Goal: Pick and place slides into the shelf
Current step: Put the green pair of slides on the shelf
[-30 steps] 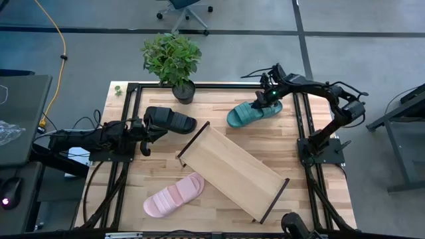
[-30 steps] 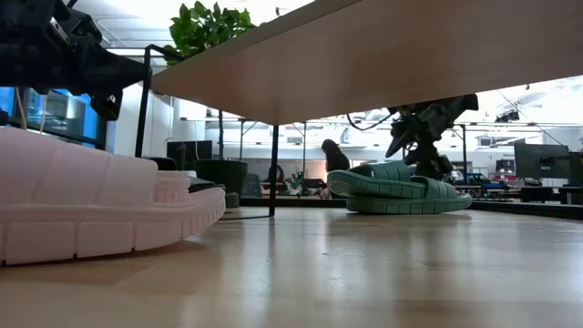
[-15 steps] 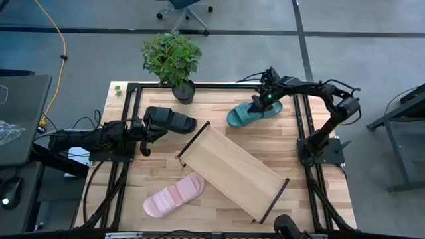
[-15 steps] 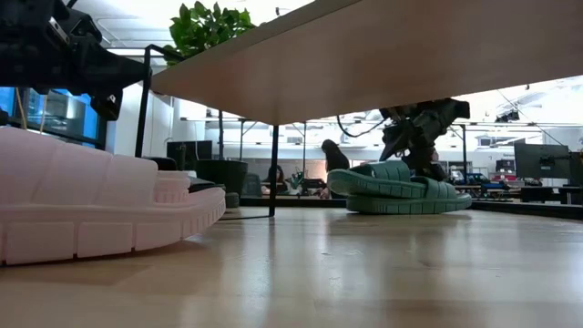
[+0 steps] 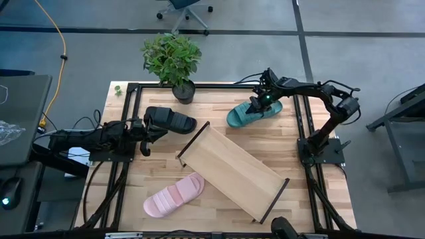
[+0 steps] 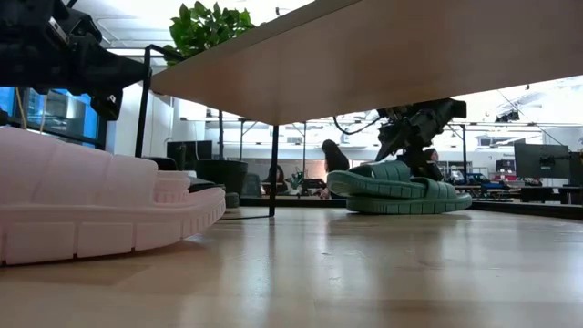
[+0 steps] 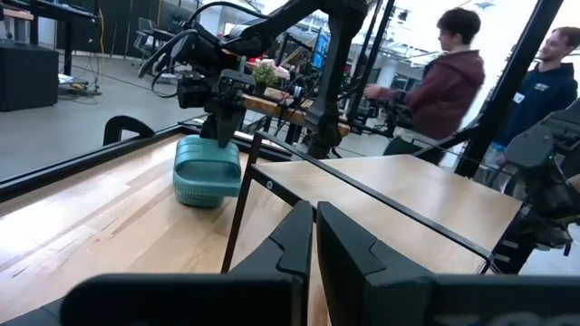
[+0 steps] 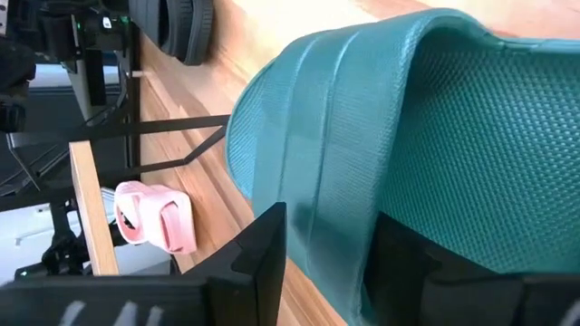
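While the left gripper (image 5: pixel 147 137) rests clenched and empty beside the black slide (image 5: pixel 170 120), the pink slide (image 5: pixel 174 196) lies near the shelf (image 5: pixel 232 170); the right gripper (image 5: pixel 259 101) straddles the teal slide's (image 5: pixel 252 113) strap, jaws parted.

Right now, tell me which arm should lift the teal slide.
The right: its hand already straddles the teal slide strap. The left hand waits shut across the table, beside the black slide.
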